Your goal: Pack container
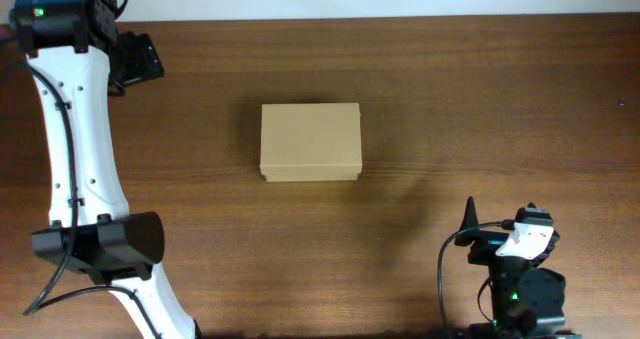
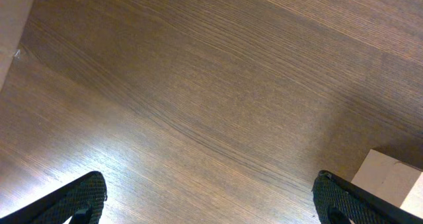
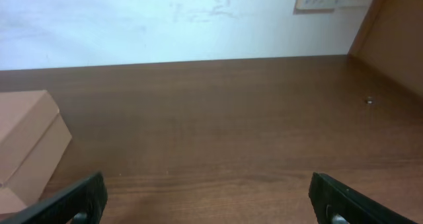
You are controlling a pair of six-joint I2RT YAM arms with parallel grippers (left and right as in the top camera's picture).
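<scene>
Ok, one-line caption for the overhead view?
Closed box centred on the table; left arm stretched along the left side, right arm folded at its base.

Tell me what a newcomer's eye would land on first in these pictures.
The tan cardboard container sits closed near the middle of the dark wood table. The long white left arm runs up the table's left edge, with the left gripper open over the wood. The right arm is folded at the near-right corner, and the right gripper is open too.
</scene>
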